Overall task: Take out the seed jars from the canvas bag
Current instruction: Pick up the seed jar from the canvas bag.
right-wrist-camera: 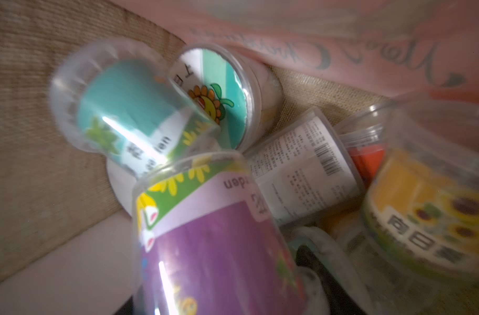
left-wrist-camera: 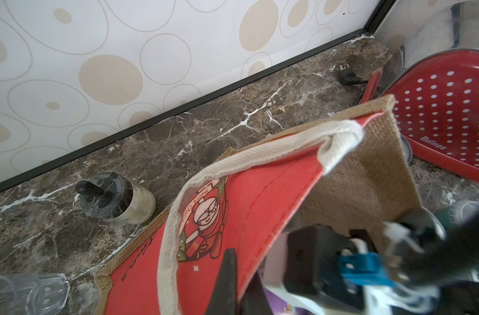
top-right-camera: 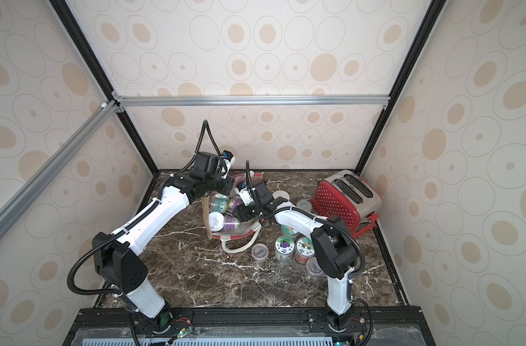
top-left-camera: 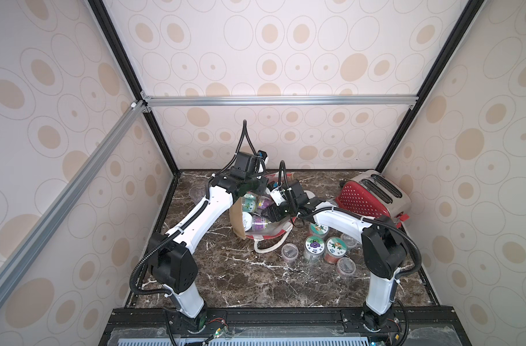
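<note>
Bag [top-left-camera: 238, 223] lies on its side mid-back on the worktop [top-left-camera: 225, 278], mouth facing the arm bases.

Left pincer [left-wrist-camera: 242, 263]: closed, with the fingers pinching the bag's red upper rim and holding the mouth up. Its wrist view shows the red printed panel and a rope handle [left-wrist-camera: 260, 155] draped over it.

Right pincer [top-left-camera: 269, 214]: reaching into the bag mouth among the jars. Its wrist view is blurred. Purple jar [right-wrist-camera: 211, 240] fills the foreground directly in front of it. The jaws stand a bit over half open. Can't tell whether they have hold of anything.

In the bag: the purple jar, teal jar [right-wrist-camera: 118, 109], sunflower-lid jar [right-wrist-camera: 213, 95], barcode jar [right-wrist-camera: 301, 169] and yellow jar [right-wrist-camera: 423, 212]. All are tumbled on their sides and touching each other. White-lidded jar [top-left-camera: 246, 221] sits right at the mouth in both top views.

Out of the bag: a cluster on the worktop just right of the bag, partly under the right arm. It has upright sticker-lid jars [top-left-camera: 314, 245] with small clear cups [top-left-camera: 289, 251] around them.

Toaster [top-left-camera: 372, 194] is back right. Shaker [left-wrist-camera: 115, 199] is just beside the bag near the back wall, and the glass [left-wrist-camera: 25, 291] is near it.
</note>
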